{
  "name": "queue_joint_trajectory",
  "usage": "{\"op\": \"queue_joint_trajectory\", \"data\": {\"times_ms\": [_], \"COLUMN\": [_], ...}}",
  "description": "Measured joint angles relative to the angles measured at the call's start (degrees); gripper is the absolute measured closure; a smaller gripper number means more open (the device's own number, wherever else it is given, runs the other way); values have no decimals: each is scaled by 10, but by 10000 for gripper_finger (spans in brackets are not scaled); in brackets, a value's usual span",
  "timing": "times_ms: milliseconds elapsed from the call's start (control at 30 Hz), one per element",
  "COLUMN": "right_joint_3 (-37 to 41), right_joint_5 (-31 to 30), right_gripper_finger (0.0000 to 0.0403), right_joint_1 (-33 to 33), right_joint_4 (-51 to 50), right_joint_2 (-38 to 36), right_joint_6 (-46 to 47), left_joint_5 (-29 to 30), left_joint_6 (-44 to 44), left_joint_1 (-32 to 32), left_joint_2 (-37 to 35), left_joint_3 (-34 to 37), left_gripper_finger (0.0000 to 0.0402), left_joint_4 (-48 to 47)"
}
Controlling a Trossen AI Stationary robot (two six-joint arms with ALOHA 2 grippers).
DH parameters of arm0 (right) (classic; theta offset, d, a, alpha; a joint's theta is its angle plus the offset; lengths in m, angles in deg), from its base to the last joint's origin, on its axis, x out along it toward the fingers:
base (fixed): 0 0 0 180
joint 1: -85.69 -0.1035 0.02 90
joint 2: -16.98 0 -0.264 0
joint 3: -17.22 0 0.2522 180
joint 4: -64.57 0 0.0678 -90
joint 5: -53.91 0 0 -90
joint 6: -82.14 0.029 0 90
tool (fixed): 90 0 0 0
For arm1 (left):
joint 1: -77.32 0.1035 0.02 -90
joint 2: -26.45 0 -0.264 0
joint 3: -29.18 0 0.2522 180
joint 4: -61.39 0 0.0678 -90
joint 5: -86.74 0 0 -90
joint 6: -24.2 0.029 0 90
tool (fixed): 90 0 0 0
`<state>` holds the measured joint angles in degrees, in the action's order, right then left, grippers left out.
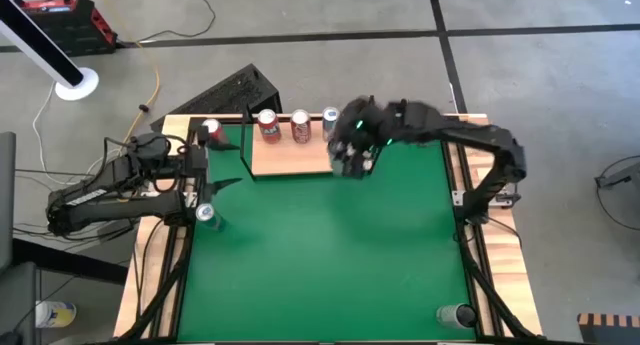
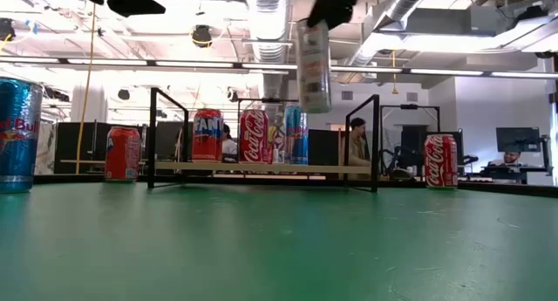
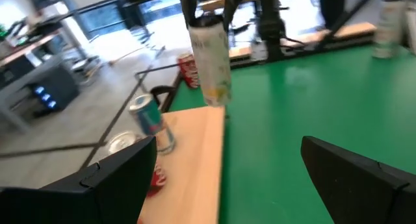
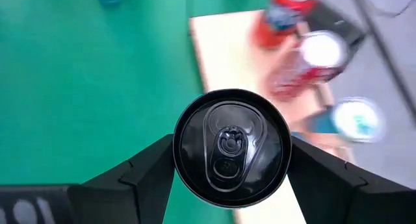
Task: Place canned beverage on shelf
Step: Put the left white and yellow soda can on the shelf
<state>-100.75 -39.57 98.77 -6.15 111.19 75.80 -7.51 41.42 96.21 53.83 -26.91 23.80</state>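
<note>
A: Position of right hand (image 1: pixel 352 157)?
B: Raised over the right end of the shelf (image 1: pixel 290 157), at its front edge toward the green tabletop (image 1: pixel 330 255). Closed on a slim pale can (image 2: pixel 313 65), fingers either side of the top rim, jaws fairly wide because of the can's girth.

A: Can orientation?
B: Long axis near vertical, slight tilt in the low view. Hanging clear above the board, well off its surface. Nothing between can bottom and board.

A: Key relation for the coming move?
B: Free spot lies almost straight below and a touch inward from the can. Three cans already along the back of the board: an orange-red can (image 2: pixel 207 134), a Coca-Cola can (image 2: pixel 255 136), a blue-and-silver can (image 2: pixel 295 134). Front strip of the board bare. Black rod frame (image 2: pixel 376 142) at the right end close by, so probably a straight descent, watching that rod.

A: Look of the can?
B: Tall, narrow, whitish with a yellow-green patch low on the side. Dark lid, pull tab intact, seen from the right wrist view. Printing not readable.

A: Left hand (image 1: pixel 205 170)?
B: Waiting at the left tabletop edge, just off the shelf's left end. Fingers wide apart, nothing held. Right arm clearly the nearer one.

A: Task state?
B: Judged as carry done, set-down not yet done.
</note>
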Motion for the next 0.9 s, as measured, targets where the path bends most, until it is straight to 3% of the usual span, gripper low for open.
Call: {"op": "queue_joint_trajectory", "data": {"times_ms": [233,567,900], "right_joint_3": [67,126,127], "right_joint_5": [125,267,347], "right_gripper_finger": [117,117,117], "right_joint_1": [141,284,370], "right_joint_4": [29,63,62], "right_joint_2": [-57,-52,-40], "right_joint_6": [-110,-261,-286], "left_joint_5": [91,215,212], "left_joint_6": [-79,-174,-226], "left_joint_1": [0,0,0], "left_joint_2": [0,0,0], "left_joint_3": [0,0,0], "left_gripper_finger": [36,36,36], "left_joint_4": [55,86,106]}}
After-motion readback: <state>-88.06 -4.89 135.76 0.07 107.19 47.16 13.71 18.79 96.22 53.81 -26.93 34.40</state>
